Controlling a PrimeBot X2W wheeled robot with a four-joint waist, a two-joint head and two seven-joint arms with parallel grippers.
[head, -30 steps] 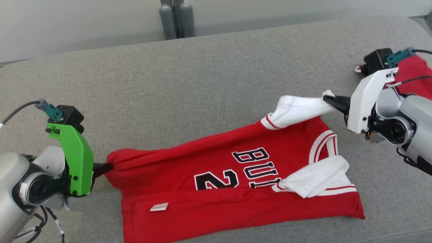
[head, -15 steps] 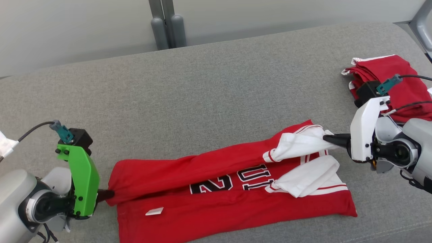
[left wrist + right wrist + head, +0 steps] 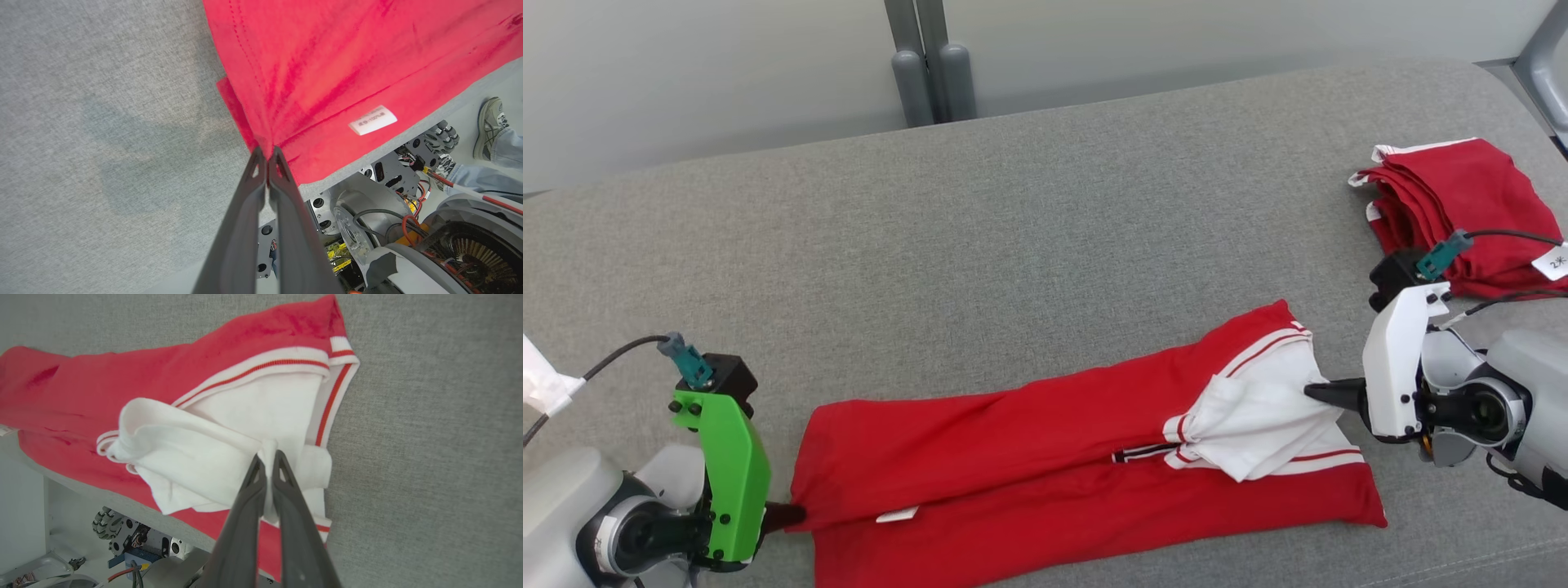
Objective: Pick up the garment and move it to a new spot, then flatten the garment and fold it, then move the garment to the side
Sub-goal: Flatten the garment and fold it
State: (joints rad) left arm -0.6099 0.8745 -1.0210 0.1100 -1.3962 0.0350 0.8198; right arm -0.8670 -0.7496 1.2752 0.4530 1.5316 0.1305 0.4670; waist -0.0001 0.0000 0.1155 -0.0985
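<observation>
While both arms pinch cloth, there's just one red garment (image 3: pixel 1029 457) stretched along the front edge of the grey cushion (image 3: pixel 1013 245). The left gripper (image 3: pixel 788 516) is clamped on its red corner and the right gripper (image 3: pixel 1319 392) on its white sleeve (image 3: pixel 1258 408). One white label (image 3: pixel 897 515) shows, and one folded red pile (image 3: pixel 1462 204) sits far right.

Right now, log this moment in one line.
stage: folding | red jersey: on grey cushion | left gripper: shut on hem | right gripper: shut on white sleeve
</observation>
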